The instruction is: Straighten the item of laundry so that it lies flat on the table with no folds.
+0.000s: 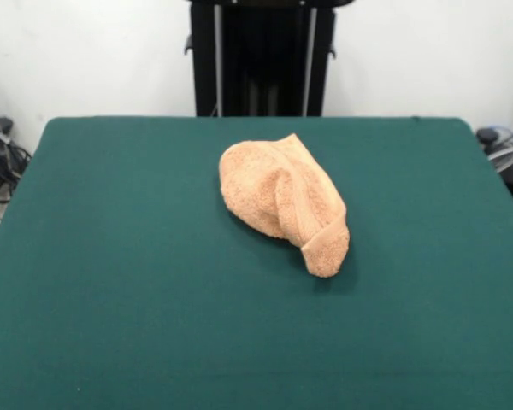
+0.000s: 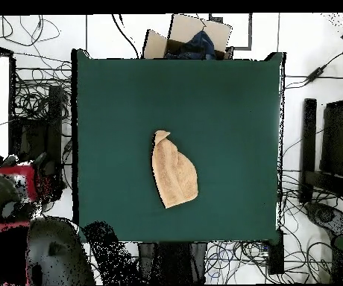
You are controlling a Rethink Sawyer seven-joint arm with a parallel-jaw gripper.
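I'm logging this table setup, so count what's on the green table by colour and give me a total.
Peach-orange: 1, the crumpled towel lying near the middle of the table
Any other colour: 0
Total: 1 thing on the table. The gripper shows in neither view.

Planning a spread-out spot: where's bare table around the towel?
The towel lies bunched near the middle of the table. Bare green cloth rings it on every side: wide strips between the towel and both side edges, a broad patch toward the camera-side edge in the front view, a narrower band toward the pedestal. Only the towel's own spot is taken.
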